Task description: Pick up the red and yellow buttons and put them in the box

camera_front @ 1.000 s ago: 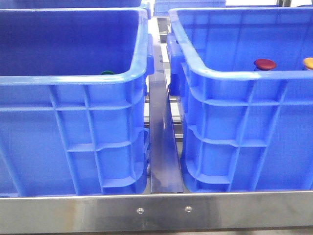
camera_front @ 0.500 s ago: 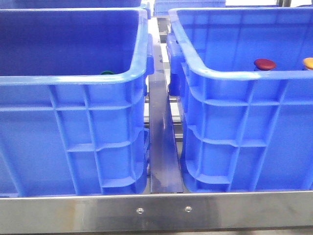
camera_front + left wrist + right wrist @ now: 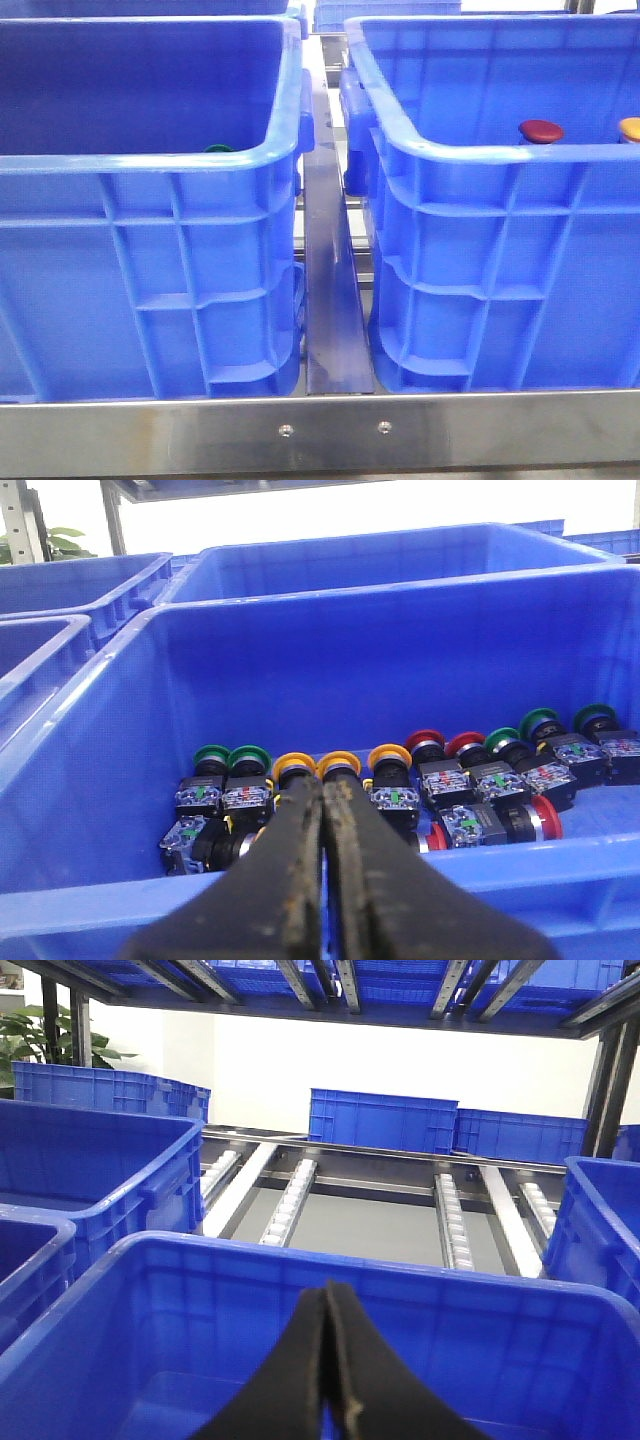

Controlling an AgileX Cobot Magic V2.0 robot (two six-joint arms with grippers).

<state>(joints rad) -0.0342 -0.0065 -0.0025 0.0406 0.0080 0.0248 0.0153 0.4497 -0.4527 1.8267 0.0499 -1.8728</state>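
Before the first pick
Both our grippers, left [image 3: 322,880] and right [image 3: 328,1380], have jaws clenched empty; next, open the left over a yellow button [image 3: 340,766] in the crate [image 3: 90,740].

Left gripper [image 3: 322,810] and right gripper [image 3: 326,1305]: jaws apparently pressed together, empty

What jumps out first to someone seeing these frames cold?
Two big blue crates fill the front view, the left crate and the right crate, with a steel rail between them. In the left wrist view a row of push buttons with green, yellow and red caps lies on a crate floor beyond the left tool, which is shut. The right tool, also shut, hangs over a crate whose visible inside looks bare.
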